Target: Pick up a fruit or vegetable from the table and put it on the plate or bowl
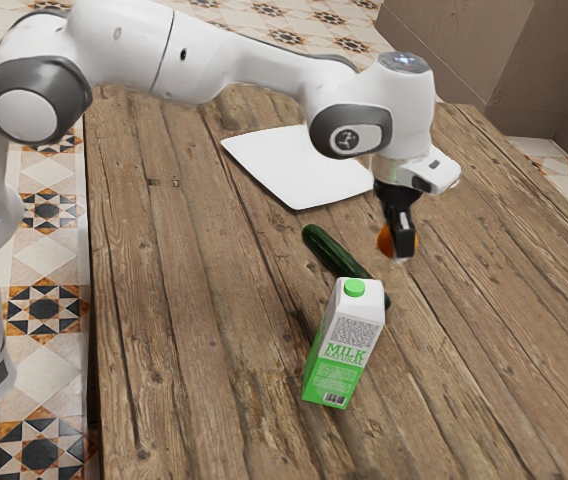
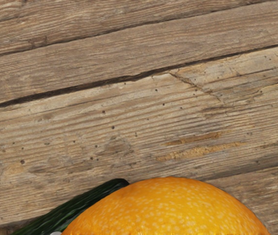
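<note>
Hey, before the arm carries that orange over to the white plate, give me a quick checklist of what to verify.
1. Claw shut on orange: ok.
2. Orange lifted clear of table: cannot tell.
3. Visible part of plate bare: ok.
4. Cucumber apart from orange: ok.
5. Milk carton upright, on the side away from the plate: ok.

I judge this a home kitchen or dining room. Evidence: rough plank table (image 1: pixel 214 400), patterned tile floor (image 1: pixel 44 300), beige wall (image 1: pixel 464 40), and food out: milk carton (image 1: pixel 342 345), cucumber (image 1: pixel 329 250), orange (image 2: pixel 168 210), white plate (image 1: pixel 299 165).
</note>
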{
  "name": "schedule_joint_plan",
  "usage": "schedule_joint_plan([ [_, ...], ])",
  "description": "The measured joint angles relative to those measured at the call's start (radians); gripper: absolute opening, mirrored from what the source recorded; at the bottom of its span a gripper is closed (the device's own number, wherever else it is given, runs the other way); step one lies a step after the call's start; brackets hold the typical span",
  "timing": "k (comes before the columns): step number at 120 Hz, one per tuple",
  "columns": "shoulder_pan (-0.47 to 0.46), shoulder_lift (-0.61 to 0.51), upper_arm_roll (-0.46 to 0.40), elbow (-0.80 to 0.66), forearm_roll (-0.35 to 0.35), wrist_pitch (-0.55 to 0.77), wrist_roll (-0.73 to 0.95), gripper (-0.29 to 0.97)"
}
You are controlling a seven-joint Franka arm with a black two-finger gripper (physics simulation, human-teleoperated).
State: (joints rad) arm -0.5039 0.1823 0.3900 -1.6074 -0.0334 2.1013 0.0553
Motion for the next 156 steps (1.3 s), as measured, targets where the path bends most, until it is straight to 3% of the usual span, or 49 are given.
schedule_joint_plan([
  [10, 0.048, 0.033, 0.032, 0.064, 0.004, 0.001, 0.009, 0.30],
  [40, 0.349, 0.086, 0.033, 0.151, 0.003, -0.003, 0.033, 0.30],
  [80, 0.557, 0.101, 0.041, 0.185, -0.037, -0.026, 0.066, 0.30],
  [120, 0.641, 0.224, 0.028, 0.236, -0.158, -0.021, 0.104, 0.30],
  [136, 0.642, 0.228, 0.028, 0.237, -0.179, -0.022, 0.122, 0.52],
  [156, 0.635, 0.227, 0.028, 0.254, -0.199, -0.024, 0.141, 0.63],
])
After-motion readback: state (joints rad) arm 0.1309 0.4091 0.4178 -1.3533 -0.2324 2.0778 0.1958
